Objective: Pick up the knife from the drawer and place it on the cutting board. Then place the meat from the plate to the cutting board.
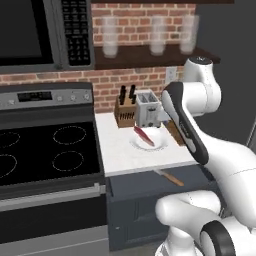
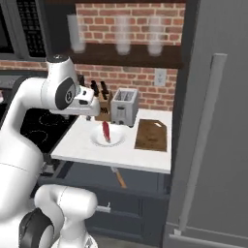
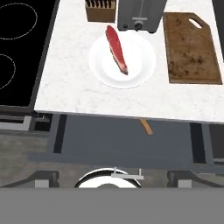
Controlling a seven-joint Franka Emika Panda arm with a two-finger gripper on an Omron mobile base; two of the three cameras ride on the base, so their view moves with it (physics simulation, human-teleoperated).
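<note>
Nearest the base, the drawer [image 3: 122,140] stood pulled out below the worktop [image 3: 65,87], its dark front toward the robot. Inside it lay the knife [image 1: 170,177], of which the wooden handle showed plainly in the base views, jutting from under the worktop's edge; the blade was mostly hidden by that overhang. In the hand view only a short brown stub of the handle could be seen.

The arm was raised well above the drawer, the hand looking down over drawer and worktop together. The tool [image 3: 112,186] itself was barely visible at the bottom of the hand view; its jaws stood well apart, and nothing appeared to be held in it.

Further back, on the worktop, the plate [image 3: 140,74] carried the meat [image 3: 117,49], lying lengthwise across it. Just beside the plate, toward the fridge, the board [image 3: 192,48] lay bare. Behind them stood a toaster [image 3: 140,15] and a knife block [image 3: 100,9].

The first step seemed to be in hand: the knife was not yet picked up. The next move would likely call for lowering the tool into the drawer, lined up across the handle, clear of the worktop's edge.
</note>
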